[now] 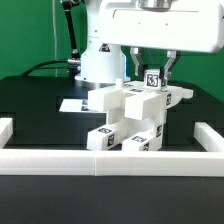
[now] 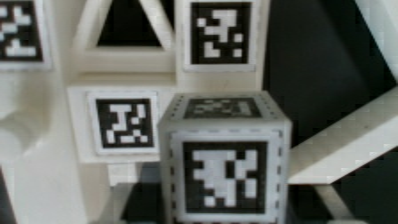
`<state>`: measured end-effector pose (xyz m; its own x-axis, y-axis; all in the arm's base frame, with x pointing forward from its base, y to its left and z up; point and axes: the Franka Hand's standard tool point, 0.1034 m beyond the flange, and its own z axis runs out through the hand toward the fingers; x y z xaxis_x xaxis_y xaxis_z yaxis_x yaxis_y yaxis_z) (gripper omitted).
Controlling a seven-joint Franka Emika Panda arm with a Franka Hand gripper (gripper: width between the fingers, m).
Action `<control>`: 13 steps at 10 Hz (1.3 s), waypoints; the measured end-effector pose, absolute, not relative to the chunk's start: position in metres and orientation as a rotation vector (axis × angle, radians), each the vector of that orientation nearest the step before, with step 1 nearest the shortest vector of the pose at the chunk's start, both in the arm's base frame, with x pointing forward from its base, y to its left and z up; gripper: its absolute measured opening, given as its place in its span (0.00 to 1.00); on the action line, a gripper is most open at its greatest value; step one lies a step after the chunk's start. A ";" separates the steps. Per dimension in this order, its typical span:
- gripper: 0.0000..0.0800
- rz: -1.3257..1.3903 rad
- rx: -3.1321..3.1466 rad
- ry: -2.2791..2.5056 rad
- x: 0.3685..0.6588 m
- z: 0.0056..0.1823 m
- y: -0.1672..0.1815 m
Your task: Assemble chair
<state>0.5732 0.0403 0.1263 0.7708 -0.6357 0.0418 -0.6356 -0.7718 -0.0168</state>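
The gripper [image 1: 152,70] hangs straight down over the chair [image 1: 122,118]. Its jaws are set narrow, one on each side of a tagged post [image 1: 153,79] at the chair's top, and they seem to grip it. In the wrist view the post [image 2: 222,150] fills the middle as a tagged block, with more tagged white parts close behind it; the fingers cannot be made out there.

The post stands upright with its long axis vertical and a tag facing the exterior camera. The chair sits mid-table [image 1: 35,115], directly under the gripper. Its front foot touches the rail [image 1: 60,162]. Its top is about level from the exterior view's left to the right. The marker board [image 1: 74,104] lies just behind it to the left.
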 end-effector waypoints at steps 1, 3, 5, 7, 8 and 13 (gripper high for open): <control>0.36 -0.069 -2.894 1.202 0.573 0.126 0.041; 0.36 -0.066 -2.822 1.351 0.573 0.126 0.042; 0.36 -0.059 -2.716 1.532 0.573 0.126 0.044; 0.36 -0.051 -2.608 1.695 0.573 0.126 0.046; 0.36 -0.048 -2.582 1.728 0.573 0.126 0.047; 0.62 -0.034 -2.451 1.890 0.573 0.126 0.051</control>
<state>0.5727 0.0505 0.1258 0.2543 -0.9671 -0.0109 -0.9660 -0.2535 -0.0501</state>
